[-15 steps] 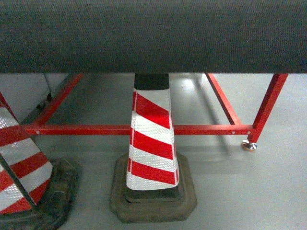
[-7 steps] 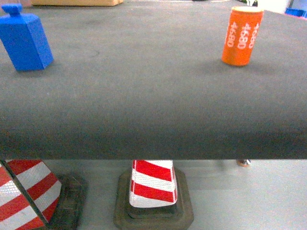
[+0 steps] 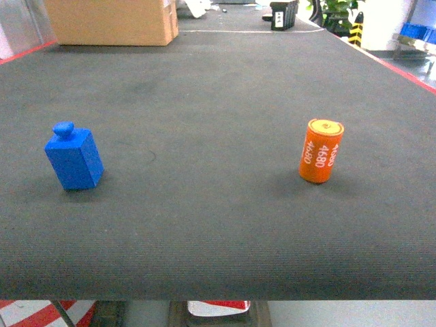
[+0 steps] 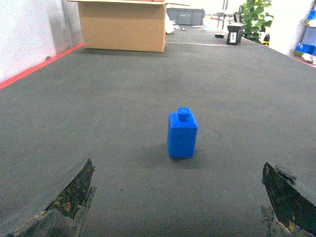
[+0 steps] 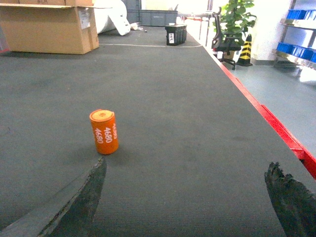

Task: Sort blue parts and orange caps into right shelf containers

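- Currently at the approach stage, by my reading: nothing is picked, and both task pieces stand untouched on the dark counter [image 3: 218,225].
- Blue part [image 3: 73,157]: left side of the counter in the head view, well apart from the orange cap [image 3: 321,150] on the right.
- Left tool [image 4: 177,207]: only the two finger tips show at the bottom corners of the left wrist view, spread wide, nothing between them. The blue part [image 4: 182,134] sits ahead of it, roughly centred in the gap but not yet inside it.
- Right tool [image 5: 187,207]: fingers likewise wide apart and empty. The orange cap [image 5: 104,132] stands ahead and off to the left of the gap, near the left finger's line.
- Orientation, blue part: upright, long axis near vertical, small knob on top; it leans slightly in the head view, probably a matter of camera angle.
- Orientation, orange cap: a short cylinder standing on end, axis near vertical, round top face up, white "4680" lettering running along its side.
- Next move, as I judge it: left arm goes forward until the fingers straddle the blue body below the knob, then closes. Right arm needs a leftward shift first to centre on the cap.
- Blue crates [image 5: 295,49] show on a shelf at far right of the right wrist view, well off the counter; likely the destination.
- Also noted: cardboard box [image 3: 112,20] at the far left edge.
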